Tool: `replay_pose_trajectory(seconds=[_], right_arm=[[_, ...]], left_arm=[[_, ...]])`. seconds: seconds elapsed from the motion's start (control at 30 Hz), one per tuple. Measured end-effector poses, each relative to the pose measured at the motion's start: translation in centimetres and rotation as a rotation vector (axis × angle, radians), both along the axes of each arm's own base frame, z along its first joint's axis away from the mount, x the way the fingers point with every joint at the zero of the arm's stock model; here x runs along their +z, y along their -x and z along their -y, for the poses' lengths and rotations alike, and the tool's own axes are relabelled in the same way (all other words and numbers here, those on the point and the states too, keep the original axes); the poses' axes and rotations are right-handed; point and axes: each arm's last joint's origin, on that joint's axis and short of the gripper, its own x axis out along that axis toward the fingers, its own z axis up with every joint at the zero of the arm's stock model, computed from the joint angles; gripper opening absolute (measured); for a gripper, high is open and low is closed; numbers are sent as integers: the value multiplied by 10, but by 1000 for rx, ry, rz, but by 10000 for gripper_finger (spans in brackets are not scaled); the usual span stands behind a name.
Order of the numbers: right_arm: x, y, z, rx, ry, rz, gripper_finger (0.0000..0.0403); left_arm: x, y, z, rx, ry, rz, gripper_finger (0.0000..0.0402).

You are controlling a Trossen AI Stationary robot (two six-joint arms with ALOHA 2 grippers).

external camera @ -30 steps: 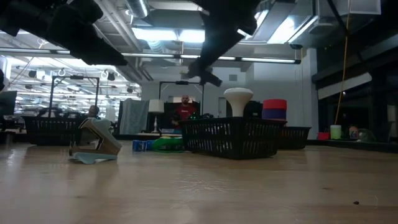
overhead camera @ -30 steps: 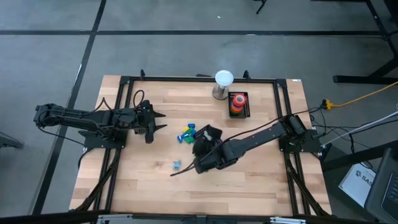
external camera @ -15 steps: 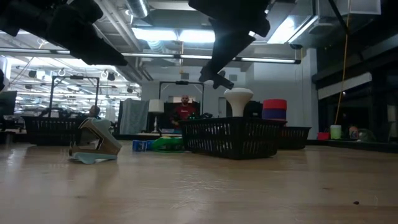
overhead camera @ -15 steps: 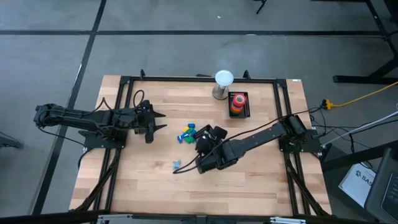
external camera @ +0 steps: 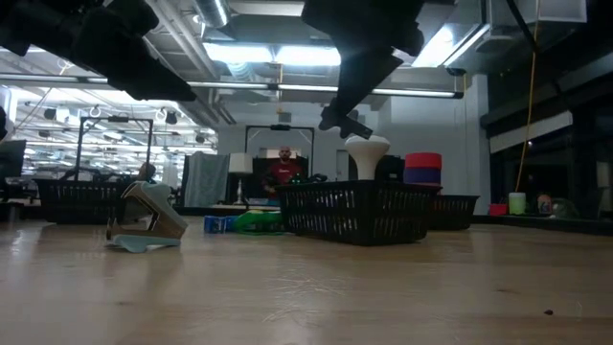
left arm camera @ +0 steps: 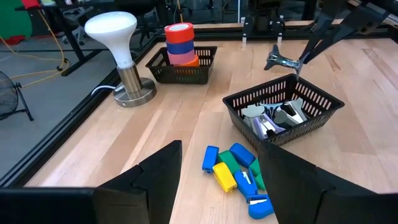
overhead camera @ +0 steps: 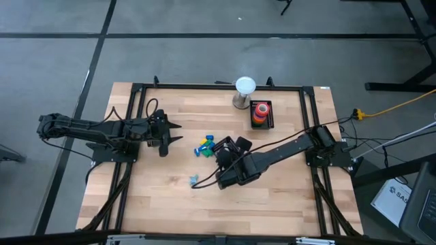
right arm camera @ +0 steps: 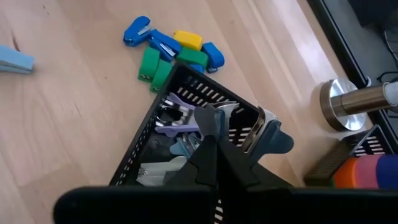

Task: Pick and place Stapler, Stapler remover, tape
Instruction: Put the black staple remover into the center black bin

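My right gripper (right arm camera: 213,144) hangs over the middle of the table, shut on a metal staple remover (left arm camera: 281,60) with grey-blue wings. It holds it above a black mesh basket (left arm camera: 283,116) that has several staple removers inside. Another staple remover (overhead camera: 194,180) lies on the wood nearer the front edge. A pile of small blue, green and yellow staplers (left arm camera: 236,176) lies beside the basket. Stacked tape rolls (left arm camera: 179,43) sit in a smaller black basket (overhead camera: 261,114) at the back. My left gripper (left arm camera: 219,153) waits open at the table's left. My right gripper pinches the staple remover by one end, near a grey-blue wing (right arm camera: 208,123), between its two fingertips. The fingers slant down from the table's right. The remover sticks out past the fingertips, lifted clear above the basket (external camera: 359,213).
A white mushroom-shaped lamp (overhead camera: 244,92) stands at the back beside the tape basket. A black frame rail (overhead camera: 218,86) runs around the tabletop. Bare wood lies along the near half of the table. A person sits far off in the room (external camera: 284,171).
My right gripper has rolled and tipped at the wrist, still shut. This has swung the held staple remover a little toward the table's right, above the basket.
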Motion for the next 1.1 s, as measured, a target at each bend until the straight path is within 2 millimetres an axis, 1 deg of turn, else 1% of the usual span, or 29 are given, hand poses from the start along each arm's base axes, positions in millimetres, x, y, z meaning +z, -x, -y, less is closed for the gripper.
replay_pose_trajectory(seconds=[0.13, 0.2, 0.37, 0.5, 0.6, 0.77, 0.87, 1.1], right_arm=[[0, 1, 0, -18, -4, 2, 3], [-4, 3, 1, -26, -1, -8, 3], [-18, 20, 1, -34, -43, 7, 3], [-25, 31, -2, 11, -82, 89, 3], [-27, 39, 0, 32, -102, 142, 3], [-38, 52, 7, 30, -118, 178, 3], [-48, 52, 11, 38, -151, 194, 3], [-59, 46, 21, 74, -212, 234, 3]], left_arm=[[0, 0, 0, 0, 0, 0, 210], [0, 0, 0, 0, 0, 0, 210], [0, 0, 0, 0, 0, 0, 210], [0, 0, 0, 0, 0, 1, 210], [0, 0, 0, -1, 0, 0, 210], [0, 0, 0, 0, 0, 1, 210], [0, 0, 0, 0, 0, 1, 210], [0, 0, 0, 0, 0, 1, 210]])
